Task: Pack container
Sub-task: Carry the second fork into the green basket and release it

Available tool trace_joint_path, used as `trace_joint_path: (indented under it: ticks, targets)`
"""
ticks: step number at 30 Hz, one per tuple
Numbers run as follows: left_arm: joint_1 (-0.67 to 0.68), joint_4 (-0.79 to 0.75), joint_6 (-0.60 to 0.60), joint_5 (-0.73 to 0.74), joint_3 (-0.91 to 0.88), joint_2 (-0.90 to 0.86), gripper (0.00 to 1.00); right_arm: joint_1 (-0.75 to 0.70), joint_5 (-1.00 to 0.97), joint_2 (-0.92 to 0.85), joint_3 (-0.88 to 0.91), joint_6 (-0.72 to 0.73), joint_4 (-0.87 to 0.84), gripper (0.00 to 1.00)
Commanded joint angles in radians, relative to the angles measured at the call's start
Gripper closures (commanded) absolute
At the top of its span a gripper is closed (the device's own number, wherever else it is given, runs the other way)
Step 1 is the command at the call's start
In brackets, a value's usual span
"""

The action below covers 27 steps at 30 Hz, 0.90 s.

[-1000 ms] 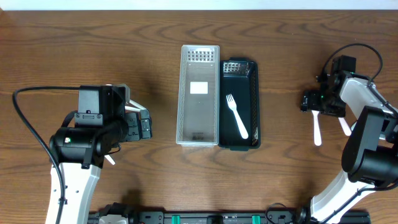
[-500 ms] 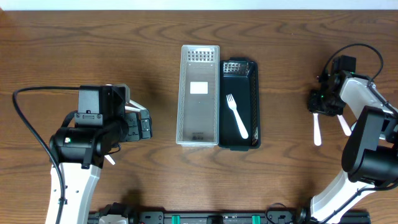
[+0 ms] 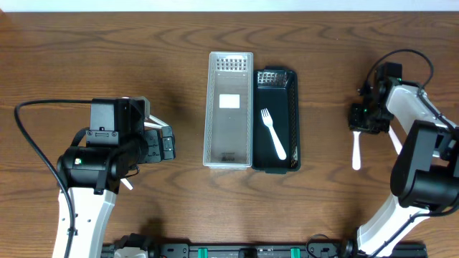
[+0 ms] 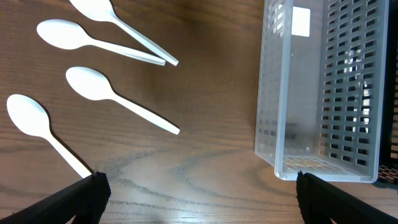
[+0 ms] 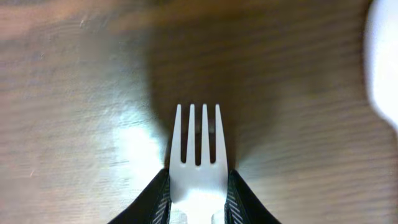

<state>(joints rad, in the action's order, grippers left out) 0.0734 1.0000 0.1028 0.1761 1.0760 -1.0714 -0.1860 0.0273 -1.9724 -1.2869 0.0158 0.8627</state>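
A clear perforated container (image 3: 229, 107) stands at mid-table, with a black container (image 3: 288, 107) against its right side. A white fork (image 3: 273, 134) lies inside the black one. Far right, my right gripper (image 3: 361, 118) is shut on a second white fork (image 3: 356, 152), whose handle trails toward the front edge. In the right wrist view that fork's tines (image 5: 198, 140) stick out between my fingers (image 5: 155, 199) just above the wood. My left gripper (image 3: 166, 145) is open at the left, with nothing between its fingers (image 4: 74, 199). Several white spoons (image 4: 99, 87) lie ahead of it on the table.
Another white utensil (image 3: 396, 143) lies on the table beside the right arm; in the right wrist view it shows as a white blur (image 5: 382, 56). In the left wrist view the clear container's near end (image 4: 323, 168) sits to the right of the spoons.
The right gripper has shut on the fork and shifted a little left with it; the handle now lies further left. The left arm has not moved.
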Motion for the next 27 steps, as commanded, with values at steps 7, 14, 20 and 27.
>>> trace_joint_path:
  ticks: [7, 14, 20, 27]
  targets:
    - [-0.005, 0.006, -0.016, -0.008, 0.014, 0.003, 0.02, 0.13, 0.112, 0.095, -0.435, 0.069, 0.264, 0.89]
    - [-0.005, 0.006, -0.016, -0.008, 0.014, 0.003, 0.02, 0.321, 0.112, 0.142, -0.595, 0.207, 0.287, 0.87]
    - [-0.005, 0.006, -0.016, -0.008, 0.014, 0.002, 0.02, 0.491, 0.096, 0.106, -0.531, 0.254, 0.225, 0.87]
    - [-0.005, 0.006, -0.016, -0.008, 0.014, 0.003, 0.02, 0.594, -0.039, 0.005, -0.421, 0.284, 0.19, 0.87]
